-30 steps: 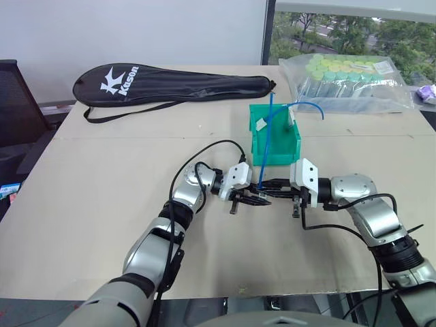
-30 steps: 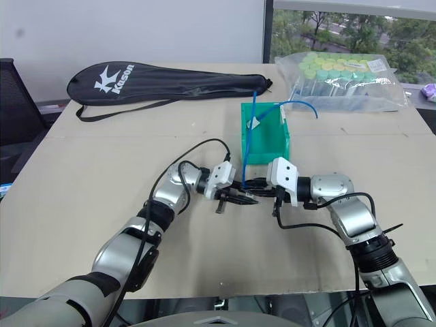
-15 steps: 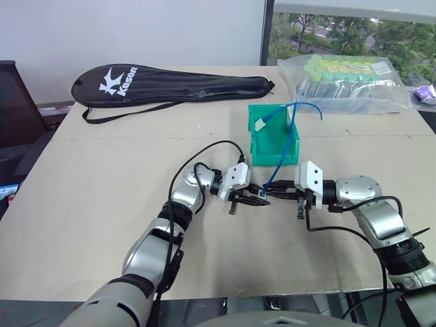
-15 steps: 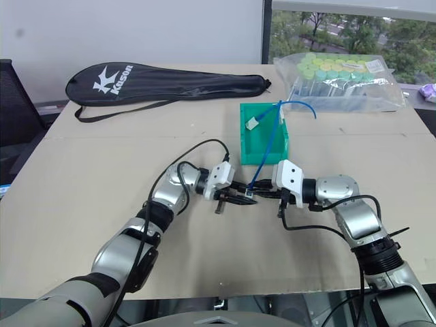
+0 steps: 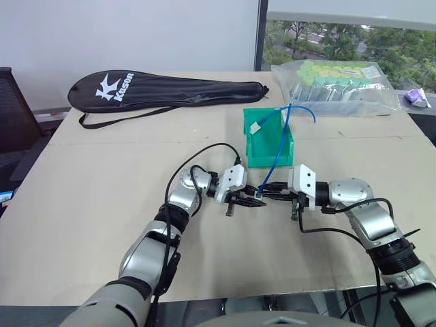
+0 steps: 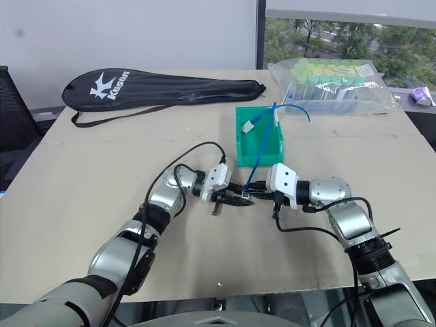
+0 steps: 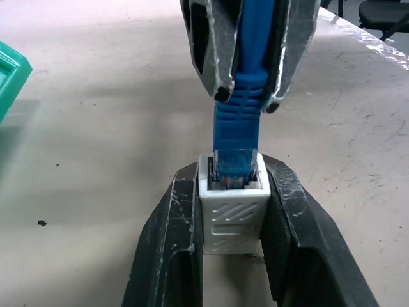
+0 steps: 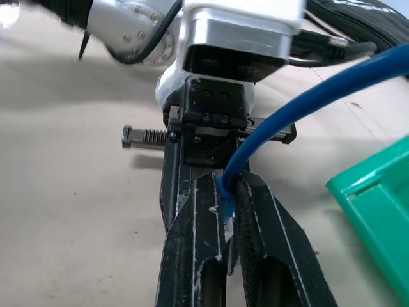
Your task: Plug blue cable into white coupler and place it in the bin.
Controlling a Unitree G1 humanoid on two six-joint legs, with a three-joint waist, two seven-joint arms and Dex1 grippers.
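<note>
Just in front of the green bin [image 5: 257, 155], my two grippers meet tip to tip above the table. My left gripper [image 7: 231, 185] is shut on the white coupler [image 7: 232, 214], socket facing the other hand. My right gripper [image 8: 225, 192] is shut on the blue cable [image 7: 238, 121] just behind its plug. The clear plug's tip sits in the mouth of the coupler's socket. From there the blue cable [image 5: 276, 157] climbs and leans to the right across the bin's front.
Another blue cable arches out of the bin, its white block [image 5: 257, 126] lying inside. A clear bag of green-capped tubes [image 5: 337, 82] lies behind the bin to the right. A black racket bag [image 5: 170, 85] lies at the back left.
The blue cable's free length stood straight up a second ago and now leans right over the bin. Both grippers have kept their hold and their place.
</note>
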